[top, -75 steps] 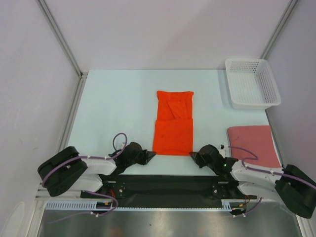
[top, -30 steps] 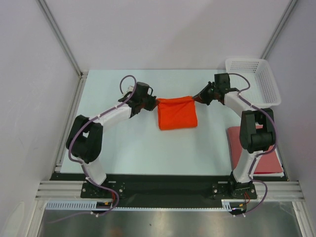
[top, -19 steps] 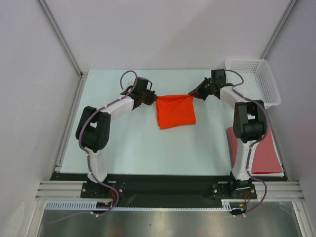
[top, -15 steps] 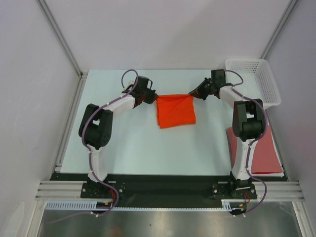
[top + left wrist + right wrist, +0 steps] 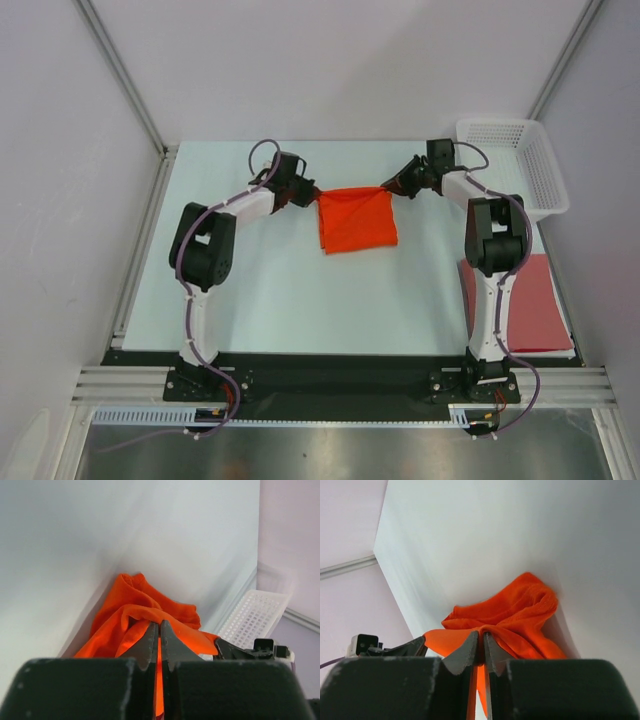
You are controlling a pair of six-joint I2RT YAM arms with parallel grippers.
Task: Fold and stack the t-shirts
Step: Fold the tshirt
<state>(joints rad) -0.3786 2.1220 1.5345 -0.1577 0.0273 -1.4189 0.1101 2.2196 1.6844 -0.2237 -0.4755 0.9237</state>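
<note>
Pale table (image 5: 250, 280), near far edge: clamping left gripper (image 5: 311, 197) and right gripper (image 5: 386, 190) on far corners of orange t-shirt (image 5: 357, 222), stretching fold taut to lie flat

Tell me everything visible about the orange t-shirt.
The orange t-shirt is plain, soft, print-free cloth, folded into a rough square, lying on the table toward its far side. The left end effector and right end effector each pinch one far corner, that edge stretched taut; the cloth bunches at both grips.
</note>
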